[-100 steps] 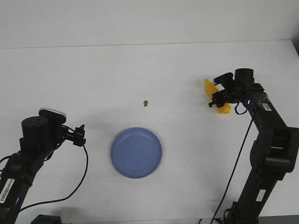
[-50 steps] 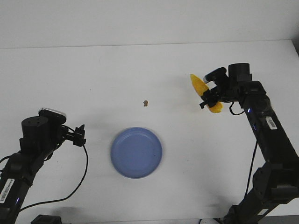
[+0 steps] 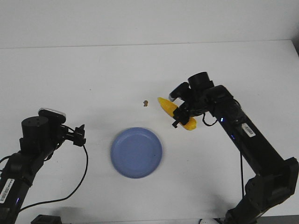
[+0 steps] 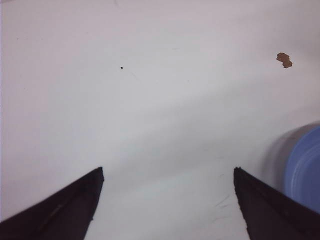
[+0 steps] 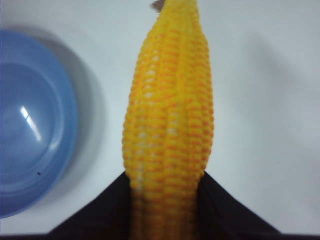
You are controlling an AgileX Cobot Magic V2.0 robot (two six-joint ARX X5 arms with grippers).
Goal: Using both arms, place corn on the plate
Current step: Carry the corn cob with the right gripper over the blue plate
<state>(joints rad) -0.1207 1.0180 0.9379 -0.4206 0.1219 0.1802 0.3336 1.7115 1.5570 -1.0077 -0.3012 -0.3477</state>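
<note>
Right now the right gripper (image 3: 181, 117) is clamped on the corn cob (image 3: 175, 113), holding it off the white counter (image 3: 93, 70), up and to the right of the blue plate (image 3: 136, 152), pointed tip toward a brown speck (image 3: 145, 102). At near left, the left gripper (image 4: 167, 200) sits with its jaws spread wide, gripping nothing, beside the plate.

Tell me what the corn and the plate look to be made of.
The corn: bumpy yellow kernels in neat rows with a slight waxy sheen; real or a plastic replica, the pictures cannot settle it. The plate: smooth, glossy periwinkle blue with a bright highlight streak in its bowl, plain and even in colour; probably plastic or melamine, though glazed ceramic would look alike.
</note>
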